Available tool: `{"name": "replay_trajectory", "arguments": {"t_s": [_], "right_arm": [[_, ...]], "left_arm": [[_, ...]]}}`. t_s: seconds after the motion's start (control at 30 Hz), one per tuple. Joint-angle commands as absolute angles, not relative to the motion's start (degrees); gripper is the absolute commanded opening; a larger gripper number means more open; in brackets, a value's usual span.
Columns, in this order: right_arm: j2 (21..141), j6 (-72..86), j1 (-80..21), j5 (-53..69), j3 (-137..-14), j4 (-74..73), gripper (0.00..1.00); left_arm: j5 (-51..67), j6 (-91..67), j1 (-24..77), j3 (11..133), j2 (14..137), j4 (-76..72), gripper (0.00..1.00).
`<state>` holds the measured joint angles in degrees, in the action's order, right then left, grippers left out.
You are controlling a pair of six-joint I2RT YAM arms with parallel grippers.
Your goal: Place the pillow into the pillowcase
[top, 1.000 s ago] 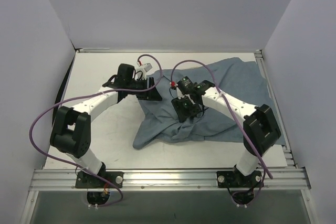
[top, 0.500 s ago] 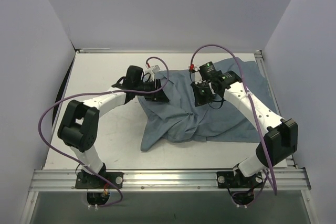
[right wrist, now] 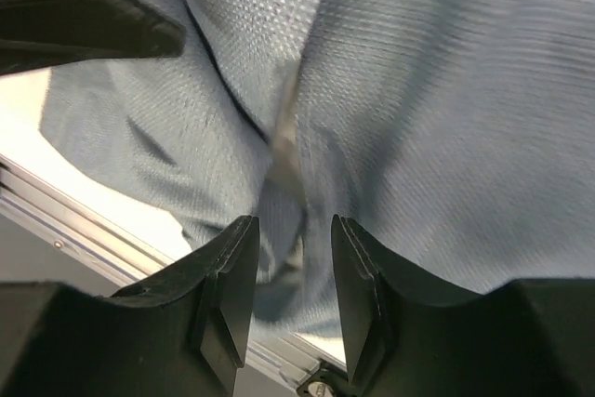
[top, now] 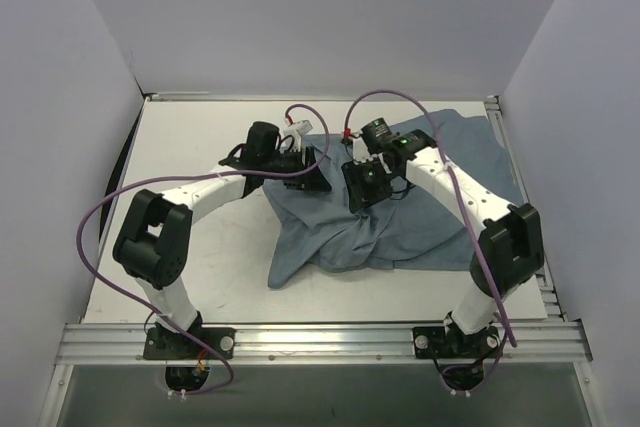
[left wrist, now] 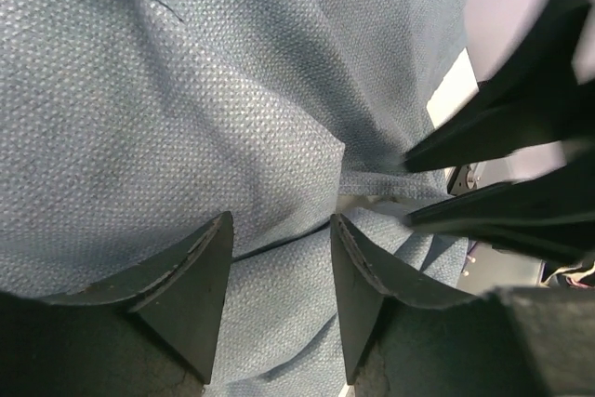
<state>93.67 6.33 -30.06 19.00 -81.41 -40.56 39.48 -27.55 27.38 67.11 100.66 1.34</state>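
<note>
Pillowcase (top: 420, 217): grey-blue and plain from above; close up, a fine dotted weave with a pale beige streak along one fold. Counter (top: 190, 157): white. Left arm (top: 200, 192) and right arm (top: 462, 199): white links, black joints. Left gripper (top: 308, 180) and right gripper (top: 360, 192): black. Cables (top: 88, 237): purple. Front rail (top: 320, 339): silver metal. Walls (top: 320, 17): pale lavender-white. Wrist light (top: 401, 140): green.

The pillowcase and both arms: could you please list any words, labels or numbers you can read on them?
None: no view shows readable text.
The pillowcase is plain blue-grey weave with no tag in sight.
The left gripper and right gripper show only unmarked black fingers.
</note>
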Motion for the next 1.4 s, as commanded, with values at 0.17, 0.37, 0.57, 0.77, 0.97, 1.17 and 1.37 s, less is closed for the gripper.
{"name": "replay_trajectory", "arguments": {"t_s": [0.17, 0.37, 0.57, 0.77, 0.97, 1.17, 1.37], "right_arm": [[102.5, 6.5, -33.0, 19.3, -80.5, -41.4, 0.37], [97.4, 7.6, -29.4, 18.5, -81.2, -42.1, 0.0], [88.1, 6.9, -25.8, 18.4, -80.0, -42.7, 0.0], [88.7, 6.9, -24.4, 22.2, -78.8, -43.3, 0.0], [87.8, 8.9, -21.9, 30.6, -80.6, -43.2, 0.11], [89.1, 10.6, -20.7, 33.7, -80.9, -43.1, 0.03], [87.9, 12.5, -18.2, 40.1, -82.4, -42.5, 0.0]], "left_arm": [[38.1, -27.5, 27.2, 67.7, 100.1, -0.1, 0.59], [38.1, -29.4, 27.2, 66.0, 101.7, -0.2, 0.49], [37.0, -29.2, 27.2, 66.5, 104.1, -0.6, 0.41], [36.0, -27.6, 27.3, 68.2, 106.3, 2.7, 0.33], [41.1, -29.3, 27.3, 65.7, 104.0, -5.0, 0.32], [43.1, -35.6, 29.8, 67.4, 104.0, -12.0, 0.32], [41.9, -37.6, 33.3, 73.7, 109.9, -14.0, 0.29]]}}
